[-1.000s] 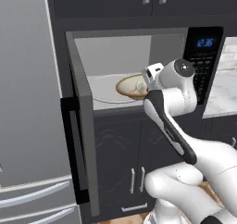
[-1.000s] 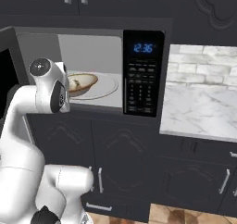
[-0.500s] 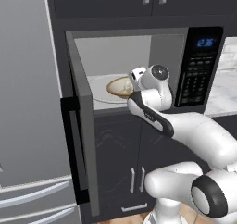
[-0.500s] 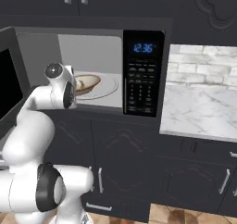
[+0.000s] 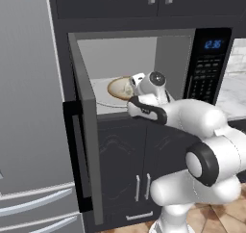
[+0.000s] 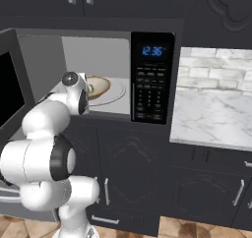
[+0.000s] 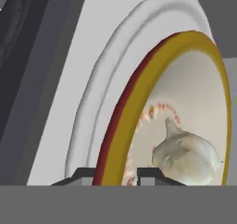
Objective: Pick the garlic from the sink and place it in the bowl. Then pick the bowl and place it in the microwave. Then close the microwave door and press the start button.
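The bowl (image 5: 119,88), tan-rimmed and cream inside, sits inside the open microwave (image 5: 209,67) on its white round plate (image 5: 102,102). In the hand view the bowl's rim (image 7: 139,107) runs between the two finger tips, and the garlic (image 7: 187,156) lies in the bowl. My gripper (image 7: 115,174) is shut on the bowl's rim, at its near right edge in the left base view (image 5: 132,85). From the right base view the bowl (image 6: 101,86) shows just past the hand. The microwave door (image 5: 84,131) stands swung open to the left.
A steel fridge (image 5: 29,131) fills the left, close beside the open door. Dark cabinets (image 6: 147,173) run below the microwave. A marble counter (image 6: 206,119) lies to the right, and the black control panel (image 6: 151,79) shows a blue display.
The arm has folded and swung, with the elbow moving up. The hand with the bowl has slid slightly left, deeper over the plate.
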